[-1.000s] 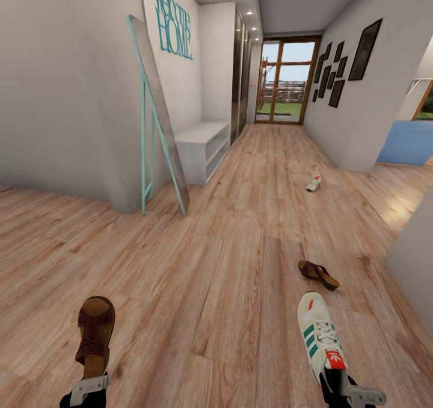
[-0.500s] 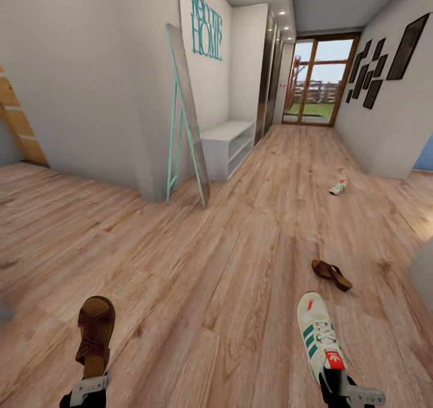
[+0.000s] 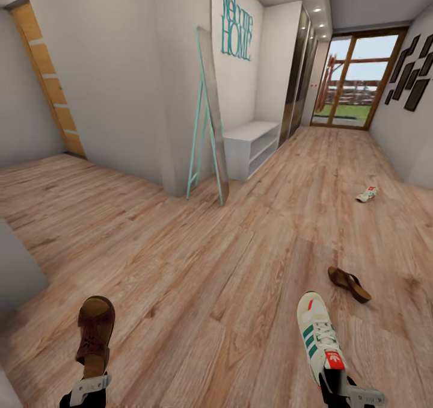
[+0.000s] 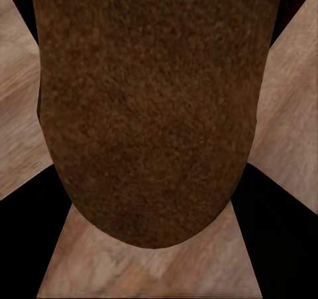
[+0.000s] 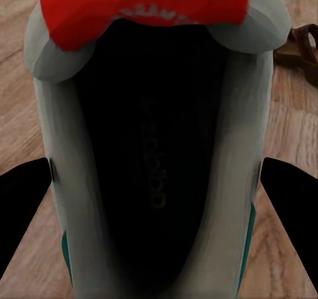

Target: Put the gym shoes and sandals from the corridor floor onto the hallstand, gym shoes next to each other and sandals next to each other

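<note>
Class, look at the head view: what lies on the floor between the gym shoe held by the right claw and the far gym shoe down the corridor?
In the head view, between the held gym shoe and the far gym shoe lies one loose sandal on the corridor floor; otherwise bare planks.

Only a couple of readable bits here. The big one is the teal cursive "Welcome HOME" lettering (image 3: 236, 21) stuck on the white wall, up above the low grey bench (image 3: 251, 147) and just past the leaning teal-framed mirror (image 3: 210, 116) that stands beside that bench.

The other is inside the held gym shoe (image 5: 156, 160): in the right wrist view there's faint dark print on its insole that looks like "adidas," pretty blurry. Its red tongue patch (image 5: 142, 2) has some white lettering along the edge, too small to make out. From the head view that patch shows a white trefoil-ish logo (image 3: 334, 357).
</note>
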